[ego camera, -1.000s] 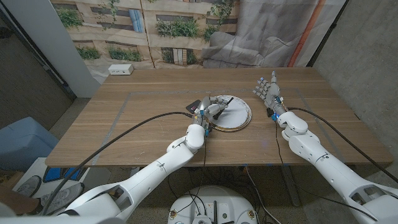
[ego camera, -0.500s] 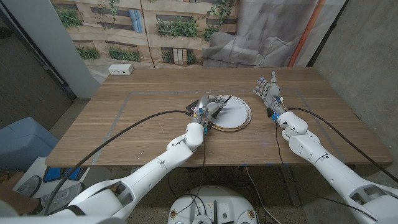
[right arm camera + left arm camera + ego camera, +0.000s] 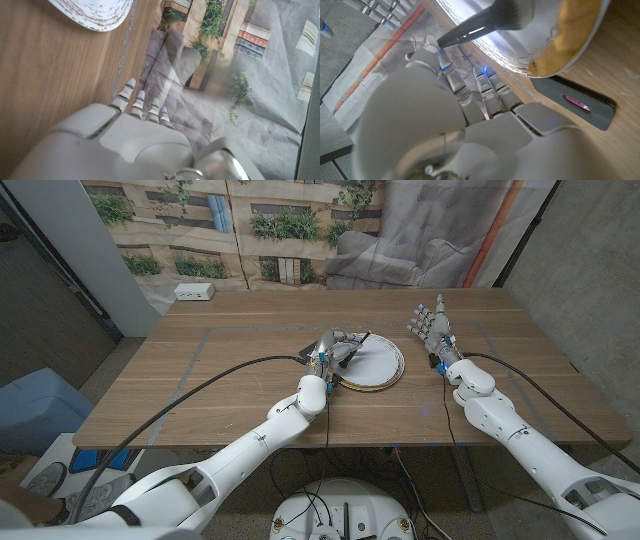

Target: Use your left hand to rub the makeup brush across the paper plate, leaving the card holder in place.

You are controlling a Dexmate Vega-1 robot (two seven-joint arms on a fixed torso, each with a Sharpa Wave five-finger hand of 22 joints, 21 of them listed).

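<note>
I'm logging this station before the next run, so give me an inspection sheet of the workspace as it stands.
Surface: wooden table, bare wood, faint tape lines.
Job's things: paper plate mid-table; makeup brush over the plate; dark card holder flat beside the plate's rim.
Clutter: white box at the far edge.
Robot hands: left robot hand holds the brush; right robot hand empty, fingers apart.
Cables: black cable along the left arm.
Surroundings: printed backdrop, grey sheet.
</note>
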